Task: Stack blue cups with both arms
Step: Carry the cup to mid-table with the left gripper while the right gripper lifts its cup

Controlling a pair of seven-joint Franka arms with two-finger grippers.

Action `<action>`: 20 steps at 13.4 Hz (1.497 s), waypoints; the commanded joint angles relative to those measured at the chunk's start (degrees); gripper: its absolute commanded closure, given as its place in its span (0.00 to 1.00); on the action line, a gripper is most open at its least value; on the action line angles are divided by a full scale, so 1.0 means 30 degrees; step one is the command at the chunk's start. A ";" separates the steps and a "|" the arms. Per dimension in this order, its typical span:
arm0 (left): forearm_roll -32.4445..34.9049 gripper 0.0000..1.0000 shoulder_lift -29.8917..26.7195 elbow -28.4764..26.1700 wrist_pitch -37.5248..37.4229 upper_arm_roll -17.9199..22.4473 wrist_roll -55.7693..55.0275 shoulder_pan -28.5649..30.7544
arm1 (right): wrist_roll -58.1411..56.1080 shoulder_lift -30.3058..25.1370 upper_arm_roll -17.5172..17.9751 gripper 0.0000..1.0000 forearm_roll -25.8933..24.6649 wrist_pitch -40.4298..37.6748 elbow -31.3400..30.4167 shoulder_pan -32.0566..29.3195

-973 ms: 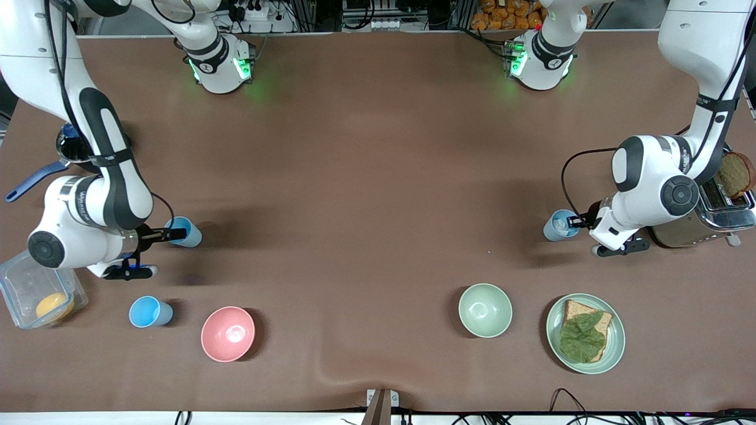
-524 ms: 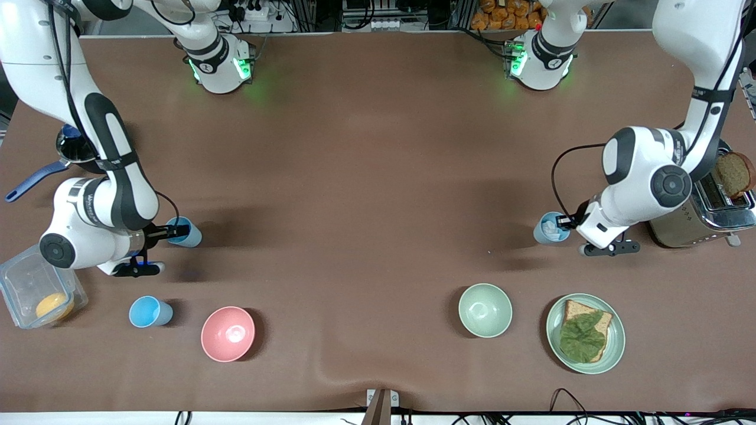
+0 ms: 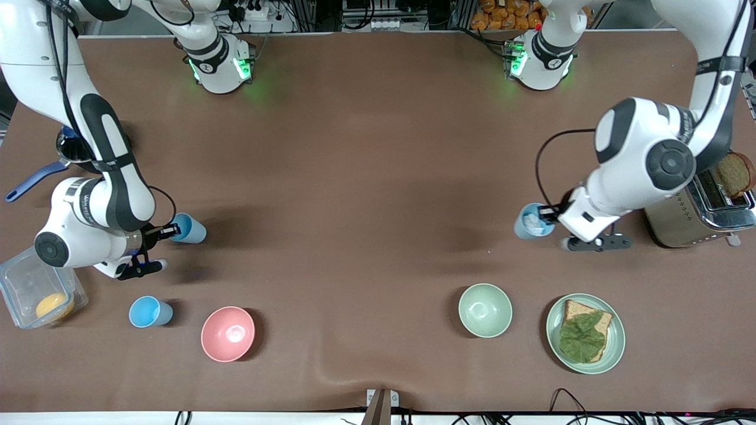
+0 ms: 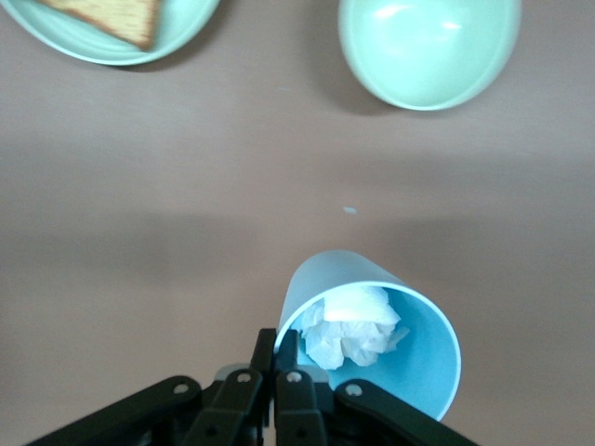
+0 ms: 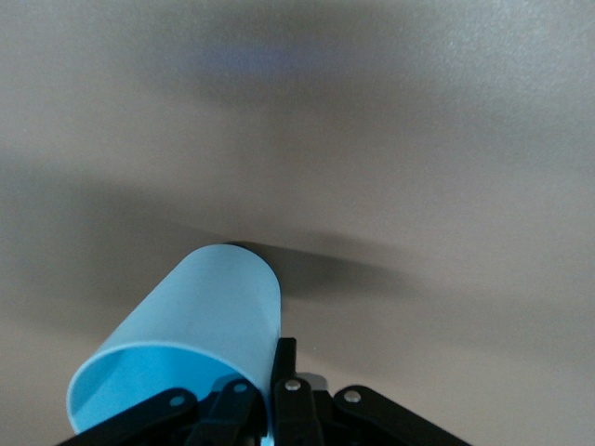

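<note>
1. Front view: I am seeing the right gripper [image 3: 168,231] at the right arm's end of the counter [image 3: 366,177], its fingers pinching the rim of a bright blue cup [image 3: 188,228] that is tipping away from the wrist. A second bright blue cup [image 3: 150,311] is standing on the counter nearer the camera than those fingers, with the pink bowl [image 3: 228,333] just beside it. A clear container [image 3: 35,295] holding something orange is sitting near the wrist, toward the counter's edge.

2. Front view, the left arm's end: the left gripper [image 3: 552,215] is holding the paler blue cup [image 3: 531,222], its fingers clamping the rim. The green bowl [image 3: 485,310] and the green plate [image 3: 614,348] with bread and a leaf are lying nearer the camera than those fingers. The toaster [image 3: 697,218] is sitting by the arm's wrist, a brown slice sticking out of it.

3. Left wrist view: I am looking down at the left gripper [image 4: 276,353], whose fingers [image 4: 290,348] are pressing together on the wall of the paler blue cup [image 4: 409,362], one inside the rim and one outside. Crumpled white paper [image 4: 351,325] is lying inside the cup. The green bowl [image 4: 429,46] and the edge of the green plate [image 4: 121,42] are showing well ahead of the fingertips.

4. Right wrist view: the right gripper [image 5: 277,358] is pinching the rim of the bright blue cup [image 5: 204,325], which is tilting with its base pointing away from the fingers, a dark shadow on the counter [image 5: 418,139] just past it.
</note>
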 commanded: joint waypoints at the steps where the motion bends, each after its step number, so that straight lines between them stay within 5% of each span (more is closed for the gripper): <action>1: -0.0351 1.00 0.0263 0.0450 -0.0438 -0.0559 -0.2381 -0.1435 | -0.0304 -0.0788 0.0205 1.00 0.0501 -0.0451 0.0119 -0.0114; 7: -0.0497 1.00 0.0787 0.0741 -0.0116 -0.0588 -0.7565 -0.5390 | 0.1978 -0.4273 0.0234 1.00 0.0472 -0.3900 0.1199 0.0413; 13: -0.0263 1.00 0.2952 0.0801 0.3013 -0.0559 -1.0972 -0.8908 | 0.2771 -0.6794 0.0322 1.00 0.1907 -0.7659 0.1966 0.0853; 20: 0.1255 1.00 0.6001 0.0860 0.6648 -0.0295 -1.4073 -1.1724 | 0.8737 -0.7061 0.0556 1.00 0.1907 -0.8448 0.2960 0.3516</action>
